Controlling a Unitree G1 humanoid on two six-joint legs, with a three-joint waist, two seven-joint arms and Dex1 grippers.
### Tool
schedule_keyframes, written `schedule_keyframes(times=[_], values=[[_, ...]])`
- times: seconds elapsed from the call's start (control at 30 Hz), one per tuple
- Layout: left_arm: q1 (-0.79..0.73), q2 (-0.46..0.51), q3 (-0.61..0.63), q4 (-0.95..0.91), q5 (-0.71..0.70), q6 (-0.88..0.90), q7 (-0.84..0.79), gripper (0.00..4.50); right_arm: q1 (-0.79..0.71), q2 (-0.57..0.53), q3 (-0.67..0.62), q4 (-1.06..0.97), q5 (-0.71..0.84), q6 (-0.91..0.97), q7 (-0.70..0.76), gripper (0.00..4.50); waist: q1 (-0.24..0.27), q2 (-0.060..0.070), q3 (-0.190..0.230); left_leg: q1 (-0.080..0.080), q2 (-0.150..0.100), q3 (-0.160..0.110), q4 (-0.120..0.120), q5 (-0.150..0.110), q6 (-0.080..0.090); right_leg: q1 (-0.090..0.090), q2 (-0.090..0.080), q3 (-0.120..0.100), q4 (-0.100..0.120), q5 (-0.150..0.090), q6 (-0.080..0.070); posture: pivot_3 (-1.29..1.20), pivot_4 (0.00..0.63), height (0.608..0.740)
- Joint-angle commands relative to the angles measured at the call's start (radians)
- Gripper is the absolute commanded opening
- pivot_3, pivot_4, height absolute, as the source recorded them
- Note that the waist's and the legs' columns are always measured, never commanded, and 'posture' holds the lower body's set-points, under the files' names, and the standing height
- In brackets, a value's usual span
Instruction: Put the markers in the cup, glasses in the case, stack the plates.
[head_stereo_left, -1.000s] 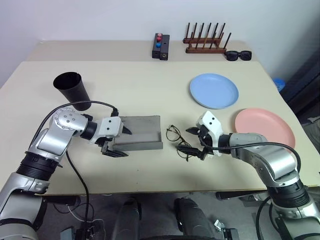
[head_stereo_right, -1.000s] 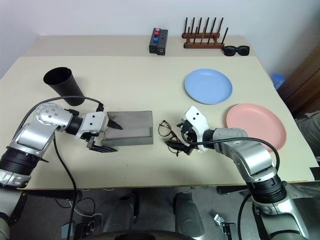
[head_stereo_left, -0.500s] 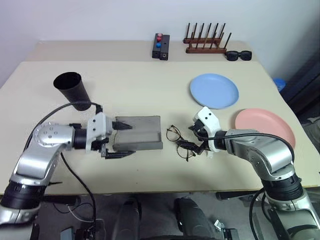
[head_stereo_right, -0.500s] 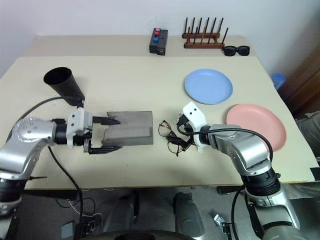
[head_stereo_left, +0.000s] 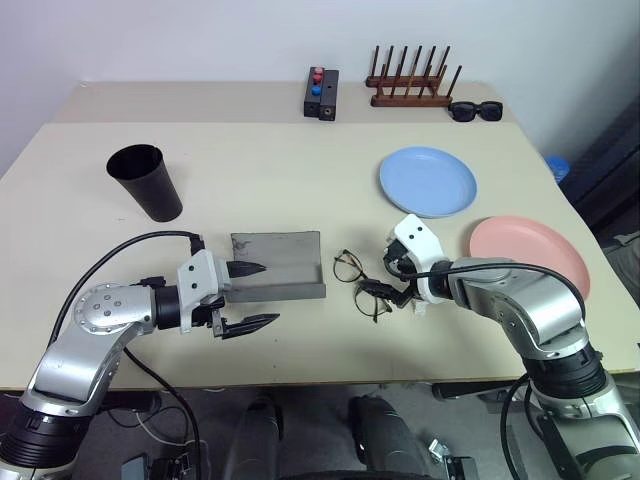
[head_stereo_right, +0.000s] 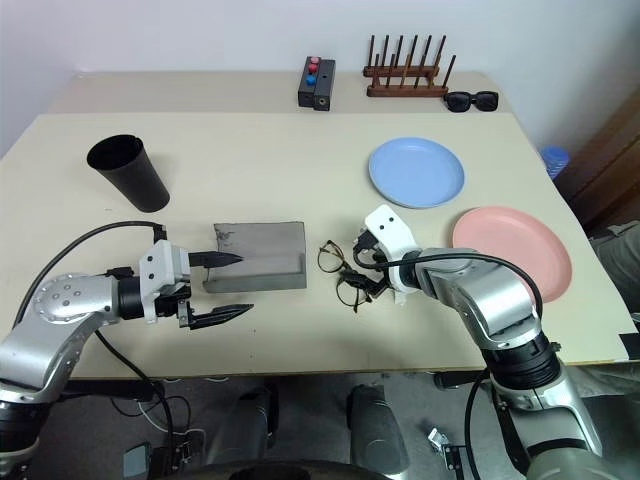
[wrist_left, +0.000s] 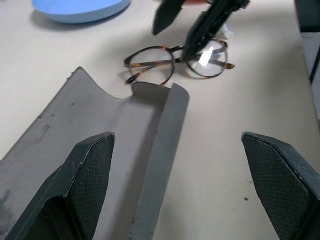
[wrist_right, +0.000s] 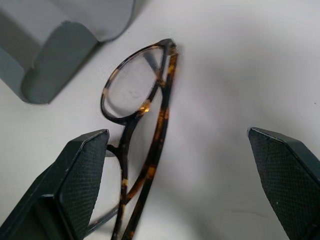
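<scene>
Since a moment ago, my left gripper (head_stereo_left: 250, 295) has pulled back off the grey hinged glasses case (head_stereo_left: 275, 266), and my right gripper (head_stereo_left: 398, 283) has stayed by the round tortoiseshell glasses (head_stereo_left: 360, 283).

Both of my grippers have their fingers wide apart and hold nothing. My left fingers (wrist_left: 82, 185) point at the near end of the case, which lies open and flat on the beige table (head_stereo_left: 270, 180). The glasses rest on the table just beside the other end of the case, and my right fingers (wrist_right: 75, 185) hang right over them, one on each side. The tall black plastic cup (head_stereo_left: 146, 182) stands far back on my left. The light blue round plate (head_stereo_left: 428, 181) and the salmon pink round plate (head_stereo_left: 535, 250) lie side by side on my right, not stacked.
</scene>
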Motion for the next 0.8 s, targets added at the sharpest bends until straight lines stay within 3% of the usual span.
schedule_keyframes(times=[0.03, 0.07, 0.3, 0.8], values=[[0.001, -0.009, 0.001, -0.04, -0.012, -0.008, 0.016, 4.21, -0.015, -0.012, 0.0, -0.024, -0.025, -0.013, -0.014, 3.96, 0.0, 0.0, 0.0, 0.0, 0.0, 0.0, 0.0, 0.0, 0.0, 0.0, 0.0, 0.0, 0.0, 0.0, 0.0, 0.0, 0.15, 0.74], [0.0, -0.01, -0.002, -0.042, -0.013, -0.008, 0.019, 4.21, -0.016, -0.014, 0.002, -0.022, -0.03, -0.016, -0.015, 3.67, 0.0, 0.0, 0.0, 0.0, 0.0, 0.0, 0.0, 0.0, 0.0, 0.0, 0.0, 0.0, 0.0, 0.0, 0.0, 0.0, 0.15, 0.74], [-0.001, -0.016, -0.013, -0.047, -0.012, -0.007, 0.031, 4.21, -0.024, -0.021, 0.015, -0.016, -0.054, -0.032, -0.007, 0.06, -0.001, 0.0, 0.0, 0.0, 0.0, 0.0, 0.0, 0.0, 0.0, 0.0, 0.0, 0.0, 0.0, 0.0, 0.0, 0.0, 0.15, 0.74], [0.007, -0.013, 0.003, -0.044, -0.018, 0.001, 0.062, 4.21, -0.068, -0.058, 0.074, -0.007, -0.108, -0.224, 0.104, 0.02, -0.001, 0.0, 0.0, 0.0, 0.0, 0.001, 0.0, 0.0, 0.0, 0.0, -0.001, 0.0, -0.001, 0.0, 0.0, 0.0, 0.15, 0.74]])
